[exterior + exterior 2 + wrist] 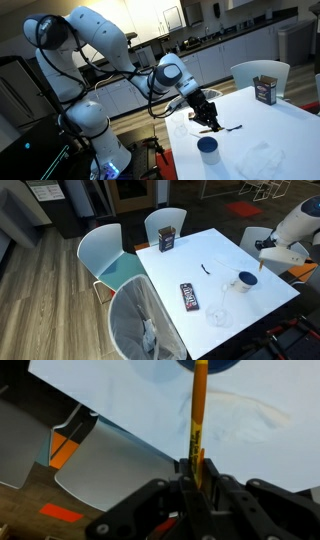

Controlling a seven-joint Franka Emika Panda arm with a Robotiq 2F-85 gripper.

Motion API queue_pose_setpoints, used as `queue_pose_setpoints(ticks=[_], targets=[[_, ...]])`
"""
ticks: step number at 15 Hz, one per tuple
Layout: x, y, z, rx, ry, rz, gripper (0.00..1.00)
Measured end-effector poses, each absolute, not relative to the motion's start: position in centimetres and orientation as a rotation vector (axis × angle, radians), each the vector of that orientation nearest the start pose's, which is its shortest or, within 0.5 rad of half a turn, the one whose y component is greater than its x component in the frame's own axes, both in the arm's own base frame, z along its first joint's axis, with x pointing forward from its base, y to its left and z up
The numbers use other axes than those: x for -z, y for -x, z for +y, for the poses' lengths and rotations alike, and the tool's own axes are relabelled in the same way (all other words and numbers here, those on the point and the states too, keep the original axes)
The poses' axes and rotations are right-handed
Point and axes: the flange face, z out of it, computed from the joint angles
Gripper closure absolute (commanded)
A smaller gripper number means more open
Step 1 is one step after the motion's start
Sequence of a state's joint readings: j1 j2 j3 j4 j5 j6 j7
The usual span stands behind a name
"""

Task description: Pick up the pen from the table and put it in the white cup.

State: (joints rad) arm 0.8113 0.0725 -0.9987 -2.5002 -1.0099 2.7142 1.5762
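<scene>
Wrist view: gripper is closed down tight on the pen. The yellowish shaft is pinched between the fingers at its near end and runs straight to 12 o'clock, where its far tip overlaps the blue rim of the white cup — touching or just above, cannot tell. In an exterior view the cup stands on the white table, a thin dark object lying at its 10 o'clock — the brown box well apart, same direction.

The cup and the box stand well apart on the table, near opposite edges.
</scene>
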Motion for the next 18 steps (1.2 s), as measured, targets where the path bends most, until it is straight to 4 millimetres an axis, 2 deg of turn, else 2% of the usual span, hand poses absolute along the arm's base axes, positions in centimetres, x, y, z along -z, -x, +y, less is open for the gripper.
queue_pose_setpoints(ticks=[4, 11, 14, 18], targets=[[-27.3, -45.8, -5.1, 0.983, 3.045, 1.465, 0.96], [-25.4, -43.9, 0.4, 1.155, 3.11, 1.503, 0.96], [-24.7, -43.2, 1.1, 1.199, 3.147, 1.533, 0.96], [-23.7, -42.8, 1.0, 1.266, 3.155, 1.63, 0.96]])
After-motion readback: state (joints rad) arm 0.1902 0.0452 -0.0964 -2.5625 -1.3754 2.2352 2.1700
